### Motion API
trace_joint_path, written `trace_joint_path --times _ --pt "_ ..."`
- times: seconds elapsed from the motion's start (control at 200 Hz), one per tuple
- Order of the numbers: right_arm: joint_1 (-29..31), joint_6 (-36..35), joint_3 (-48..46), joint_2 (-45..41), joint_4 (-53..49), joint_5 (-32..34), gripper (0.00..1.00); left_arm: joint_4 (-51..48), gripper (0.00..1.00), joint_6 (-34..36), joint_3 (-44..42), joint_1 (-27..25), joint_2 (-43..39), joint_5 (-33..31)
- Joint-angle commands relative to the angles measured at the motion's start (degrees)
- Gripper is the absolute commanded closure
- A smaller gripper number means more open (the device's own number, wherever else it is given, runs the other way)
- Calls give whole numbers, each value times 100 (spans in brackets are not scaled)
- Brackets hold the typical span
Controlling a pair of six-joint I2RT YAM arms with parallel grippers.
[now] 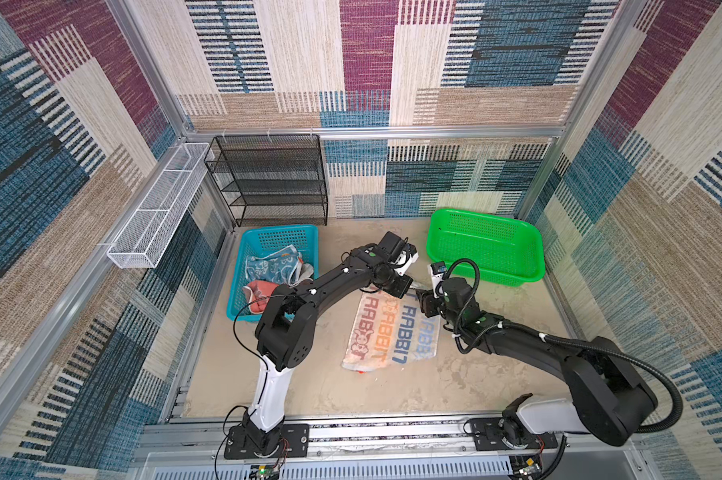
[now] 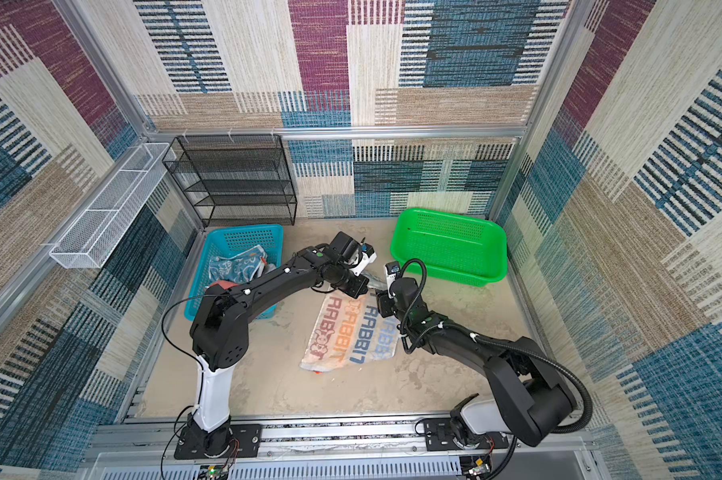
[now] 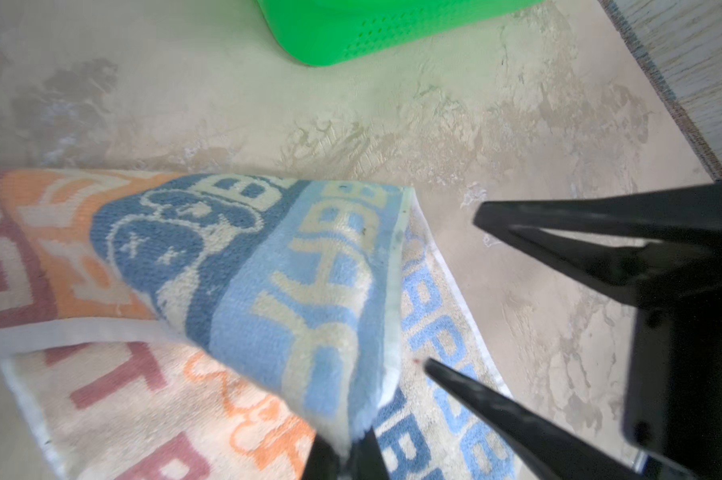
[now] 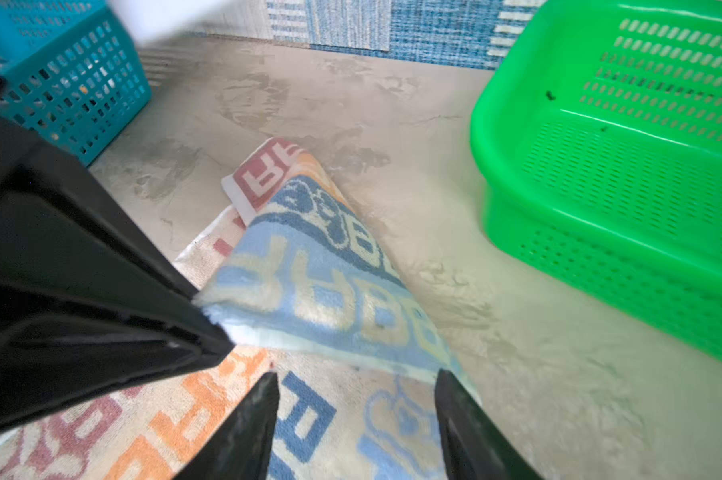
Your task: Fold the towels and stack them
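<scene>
The orange-and-blue lettered towel (image 1: 388,336) (image 2: 347,332) lies flat in the middle of the table, and its far corner is lifted and folded back over it. My left gripper (image 1: 416,286) (image 3: 347,455) is shut on that lifted corner (image 3: 293,282). My right gripper (image 1: 421,297) (image 4: 355,415) hovers open just beside it over the towel's blue lettering, with nothing between its fingers (image 4: 259,419). The right wrist view shows the left gripper (image 4: 209,332) pinching the corner. A blue rabbit towel (image 1: 274,268) and a coral towel (image 1: 259,295) lie crumpled in the blue basket (image 1: 268,237).
A green basket (image 1: 484,245) (image 4: 600,166) stands at the back right, close to both grippers. A black mesh shelf (image 1: 268,183) stands against the back wall, and a white wire tray (image 1: 159,208) hangs on the left wall. Bare table surface (image 1: 330,390) lies in front of the towel.
</scene>
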Motion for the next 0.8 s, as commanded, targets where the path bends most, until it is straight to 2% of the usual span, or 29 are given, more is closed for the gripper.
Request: trace_joint_path --times 0.0,0.17,0.25,0.311,0.411,0.496,0.701,0.791 --pt "9 312 -59 -416 -307 329 37 -40 67 104 146 -32 175 227" --pt "8 -210 18 -763 -371 256 36 -147 47 203 331 -29 250 -164" --pt "7 -528 176 -674 -449 134 35 -216 28 349 349 -34 147 -494" --pt "6 -814 385 -471 -617 -4 36 -278 19 439 329 -3 47 -893" --pt "20 -1630 632 -76 -793 -548 32 -292 16 483 204 149 -176 -1409" --pt "15 -2240 1005 360 -1256 -809 32 -220 16 314 -10 420 -388 -1570" --pt "15 -2770 1662 1329 -2064 -818 34 359 17 -426 -920 1275 -968 -1256" --pt "16 -2780 1851 1667 -2290 -936 38 576 18 -495 -1167 1458 -1098 -1216"
